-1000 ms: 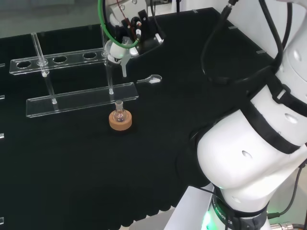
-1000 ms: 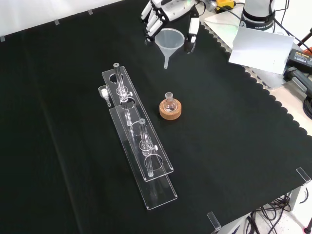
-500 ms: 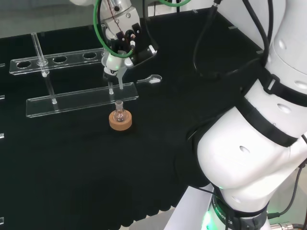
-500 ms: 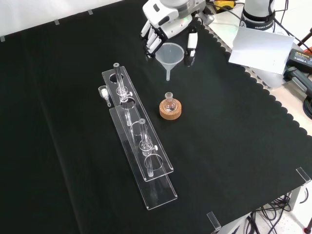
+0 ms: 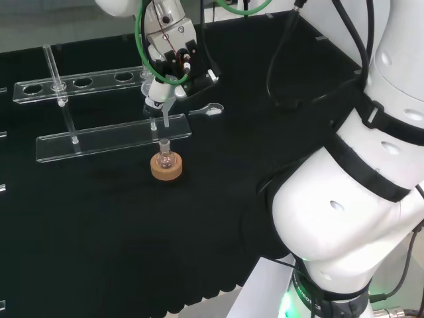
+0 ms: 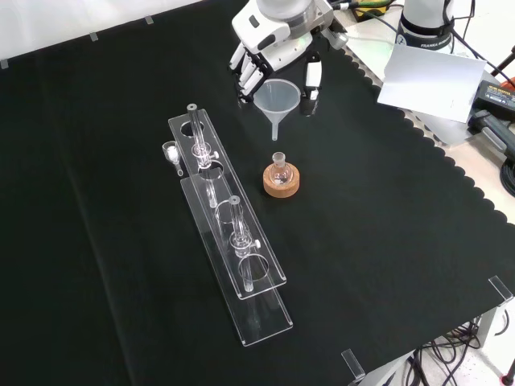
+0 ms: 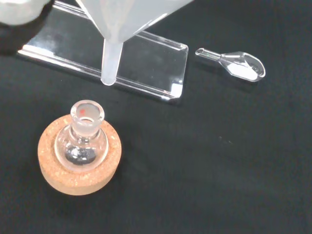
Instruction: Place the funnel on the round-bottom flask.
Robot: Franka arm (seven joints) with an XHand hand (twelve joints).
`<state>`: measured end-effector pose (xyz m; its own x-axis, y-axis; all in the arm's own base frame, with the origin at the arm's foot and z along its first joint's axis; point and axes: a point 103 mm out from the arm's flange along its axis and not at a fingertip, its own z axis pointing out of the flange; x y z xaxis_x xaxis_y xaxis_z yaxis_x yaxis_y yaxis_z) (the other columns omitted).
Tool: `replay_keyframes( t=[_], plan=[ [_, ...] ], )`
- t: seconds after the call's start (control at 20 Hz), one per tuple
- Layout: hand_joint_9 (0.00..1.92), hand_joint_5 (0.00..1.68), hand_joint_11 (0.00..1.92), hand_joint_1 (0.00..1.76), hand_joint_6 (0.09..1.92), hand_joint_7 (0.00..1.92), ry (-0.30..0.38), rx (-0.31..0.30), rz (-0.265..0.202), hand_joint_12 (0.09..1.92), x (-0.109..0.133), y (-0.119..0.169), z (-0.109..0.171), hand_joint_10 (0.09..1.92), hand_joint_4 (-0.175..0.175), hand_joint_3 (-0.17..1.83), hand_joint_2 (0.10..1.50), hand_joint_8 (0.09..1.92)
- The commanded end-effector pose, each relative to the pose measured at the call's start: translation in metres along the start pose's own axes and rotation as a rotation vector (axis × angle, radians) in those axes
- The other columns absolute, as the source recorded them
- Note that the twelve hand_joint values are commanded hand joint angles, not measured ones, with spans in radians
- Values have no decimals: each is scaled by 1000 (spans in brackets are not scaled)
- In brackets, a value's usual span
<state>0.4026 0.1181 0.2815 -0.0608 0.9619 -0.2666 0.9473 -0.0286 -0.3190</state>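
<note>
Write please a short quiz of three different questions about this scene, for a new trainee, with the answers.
1. True or false: the funnel already sits in the neck of the round-bottom flask.
2. What holds the flask upright? A) a red ribbed ring B) a cork ring C) the clear rack
3. What holds the funnel at this moment?

Key:
1. False; its stem hangs above the flask, apart from it.
2. B, the cork ring.
3. The hand, its fingers curled round the funnel's rim.

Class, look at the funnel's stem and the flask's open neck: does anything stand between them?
Nothing visible does. The funnel, held by the robot hand, hangs with its stem above the round-bottom flask on its cork ring; the neck is open. The clear rack stands aside.
</note>
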Motion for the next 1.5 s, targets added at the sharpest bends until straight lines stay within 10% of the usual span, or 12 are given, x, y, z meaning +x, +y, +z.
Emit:
replay_keyframes(
  t=[0.05,1.5],
  plan=[
    [1010,824,660,844,802,756,13,14,-7,1274,4,11,11,439,5,612,711,682],
    [1002,828,663,847,803,747,-5,36,-43,1275,12,19,24,454,3,627,705,695]
  ],
)
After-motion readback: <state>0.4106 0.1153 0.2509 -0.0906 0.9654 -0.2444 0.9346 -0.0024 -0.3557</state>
